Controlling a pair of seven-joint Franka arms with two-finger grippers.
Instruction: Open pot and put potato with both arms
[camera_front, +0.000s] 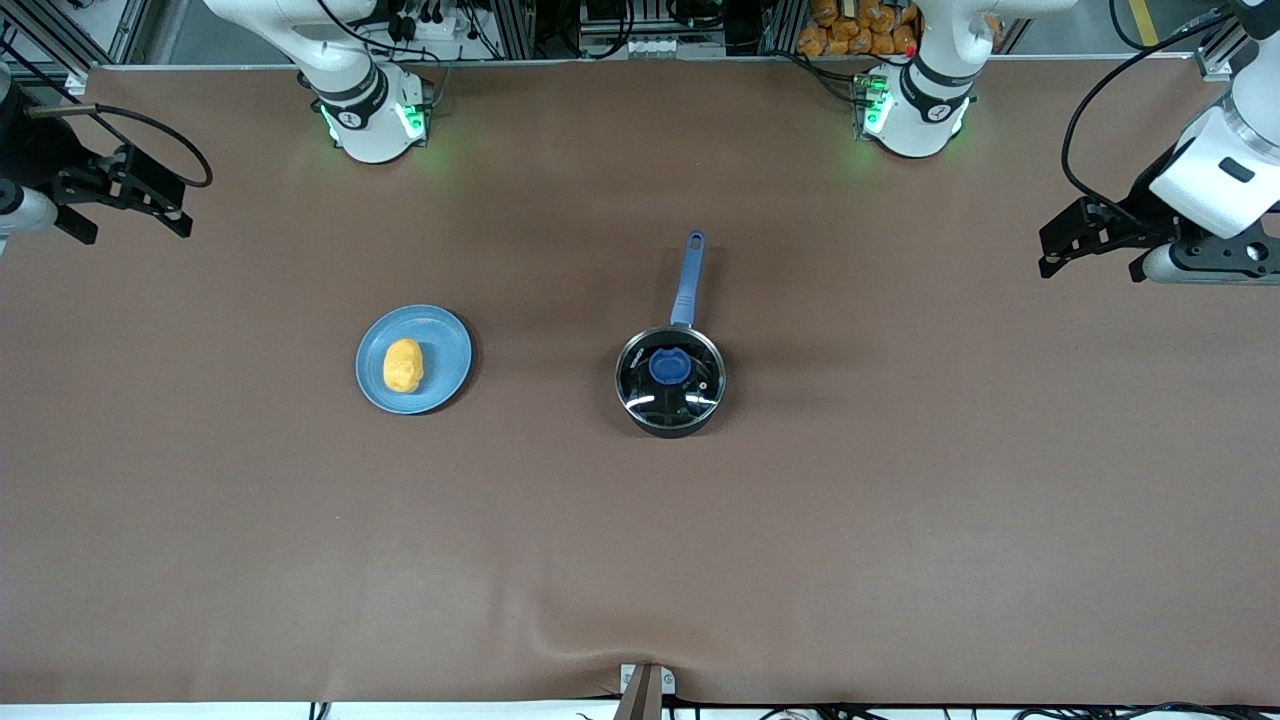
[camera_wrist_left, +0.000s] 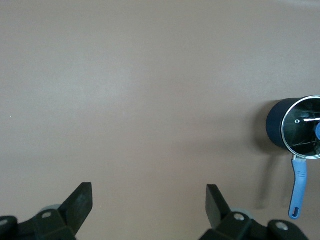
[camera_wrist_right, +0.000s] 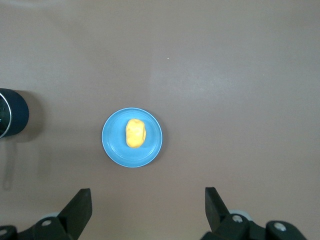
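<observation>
The left hand (camera_front: 1085, 245) hangs up in the air over the tabletop (camera_front: 900, 520) at the left arm's end, its two black fingers (camera_wrist_left: 80, 202) spread wide with nothing between them. The right hand (camera_front: 135, 200) hangs the same way over the right arm's end, fingers (camera_wrist_right: 79, 206) wide apart and empty. Both arms wait, well apart from everything on the brown tabletop.

Toward the middle stands the pot (camera_front: 670, 380), a small black saucepan with its glass lid (camera_front: 669, 372) on and the blue knob (camera_front: 668, 366) on top; its long blue handle (camera_front: 688, 280) points away from the front camera, toward the arms' bases. Well apart from it, toward the right arm's end, the potato (camera_front: 403, 365) lies on a light-blue plate (camera_front: 445, 345), about as near the front camera as the pot.
</observation>
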